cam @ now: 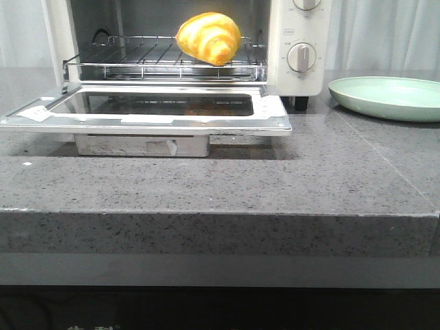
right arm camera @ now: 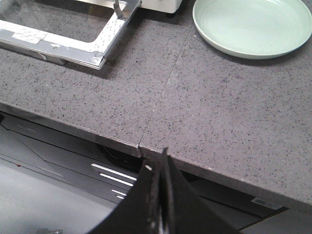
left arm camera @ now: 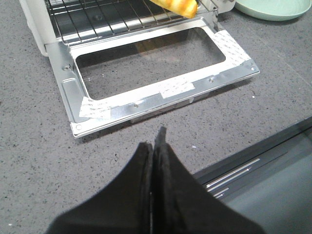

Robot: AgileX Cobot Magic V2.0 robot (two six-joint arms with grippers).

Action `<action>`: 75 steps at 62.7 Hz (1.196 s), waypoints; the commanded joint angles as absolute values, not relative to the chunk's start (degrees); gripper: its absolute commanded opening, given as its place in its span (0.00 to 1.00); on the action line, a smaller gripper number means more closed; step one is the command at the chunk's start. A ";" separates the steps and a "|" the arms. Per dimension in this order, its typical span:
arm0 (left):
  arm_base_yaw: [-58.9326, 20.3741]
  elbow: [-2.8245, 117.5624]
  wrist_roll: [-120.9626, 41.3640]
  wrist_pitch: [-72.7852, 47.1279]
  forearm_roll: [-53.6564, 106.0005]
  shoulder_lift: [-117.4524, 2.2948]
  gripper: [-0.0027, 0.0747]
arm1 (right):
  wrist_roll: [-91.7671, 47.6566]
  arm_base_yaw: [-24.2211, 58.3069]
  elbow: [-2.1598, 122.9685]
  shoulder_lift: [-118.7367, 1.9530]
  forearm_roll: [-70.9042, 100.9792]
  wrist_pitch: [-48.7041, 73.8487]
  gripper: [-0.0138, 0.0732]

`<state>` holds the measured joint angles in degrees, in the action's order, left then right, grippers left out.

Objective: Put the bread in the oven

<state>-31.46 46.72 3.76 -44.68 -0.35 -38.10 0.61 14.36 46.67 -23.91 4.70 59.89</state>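
Bread (cam: 209,38) sitting on wire rack (cam: 137,58) inside oven (cam: 292,48), toward knob side, long axis lying across rack; door (cam: 144,113) hanging open; left gripper (left arm camera: 155,146) pressed together, facing door, nearer bread; right gripper (right arm camera: 158,168) pressed together, empty

No legible text; stickers (left arm camera: 176,87) on oven door (left arm camera: 146,100) too blurred.

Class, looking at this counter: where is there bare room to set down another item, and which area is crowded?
Bare counter runs between the open oven door and the front edge, and also in front of the green plate. The back left is crowded by the oven, its rack holding the bread.
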 commanded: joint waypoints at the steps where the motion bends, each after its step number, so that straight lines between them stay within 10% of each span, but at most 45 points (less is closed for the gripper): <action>1: -30.13 44.66 4.27 -36.49 0.31 -36.19 0.01 | 0.00 13.89 47.87 -24.31 5.08 56.37 0.02; 38: -6.43 2.36 4.27 -5.32 3.05 0.66 0.01 | 0.00 13.89 47.87 -24.31 5.08 56.37 0.02; 75: -6.07 -1.83 4.27 -1.87 2.96 1.69 0.01 | 0.00 13.89 47.87 -24.35 5.08 56.50 0.02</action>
<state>-6.17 -0.44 3.76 -6.41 2.41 0.36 0.61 14.36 46.67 -23.91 4.92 60.20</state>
